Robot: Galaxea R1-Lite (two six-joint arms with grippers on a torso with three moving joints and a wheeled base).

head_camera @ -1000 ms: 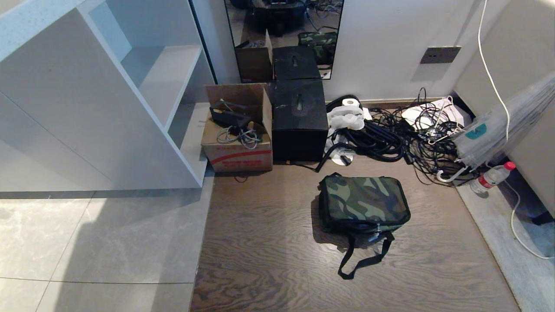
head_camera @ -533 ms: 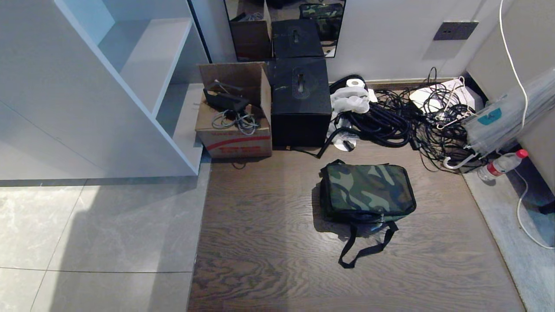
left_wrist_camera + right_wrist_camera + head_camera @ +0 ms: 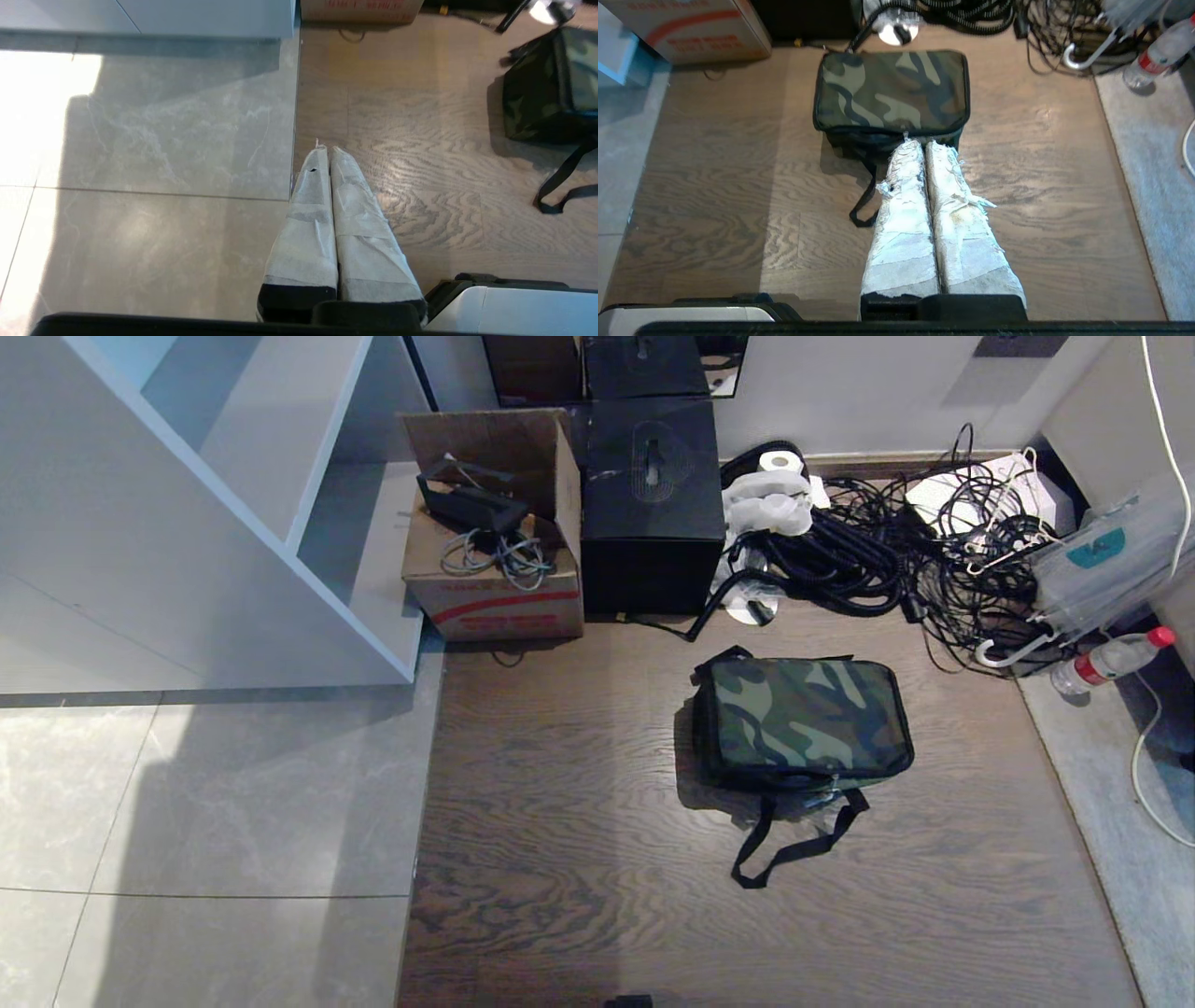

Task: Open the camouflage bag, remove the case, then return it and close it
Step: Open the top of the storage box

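Camouflage bag [image 3: 805, 719] is lying zipped on the wooden floor [image 3: 579, 821]; opening is pending. Right claw [image 3: 919, 145], at six o'clock of it, and left claw [image 3: 325, 151] are pressed closed, empty; next: grip the zip pull.

left gripper [image 3: 329, 149]: fingers pressed together, above floor seam | camouflage bag [image 3: 551, 84]: well apart

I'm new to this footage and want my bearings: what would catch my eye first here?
The zipped camouflage bag lies alone on the dark wood floor, its black strap trailing toward the robot. Behind it, along the wall, stand a black cube box, an open cardboard box and a tangle of black cables.
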